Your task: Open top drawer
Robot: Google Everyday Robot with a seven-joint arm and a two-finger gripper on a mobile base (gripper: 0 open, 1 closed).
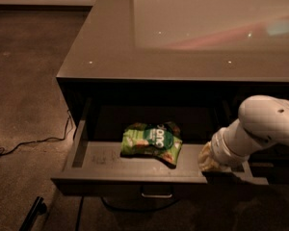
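Claw point(212, 161) at the right front edge of the pulled-out top drawer point(101, 156).
I cannot tell my claw's grip; a green snack bag point(151, 141) lies inside the drawer.

I see the top drawer point(98, 159) standing open from the cabinet point(106, 47), with a green snack bag point(151, 142) lying on its scribbled floor, just left of the drawer's centre. The gripper point(216, 164) sits at the drawer's front right corner. Left of the drawer, a cable point(36, 142) lies on the carpet point(24, 71).
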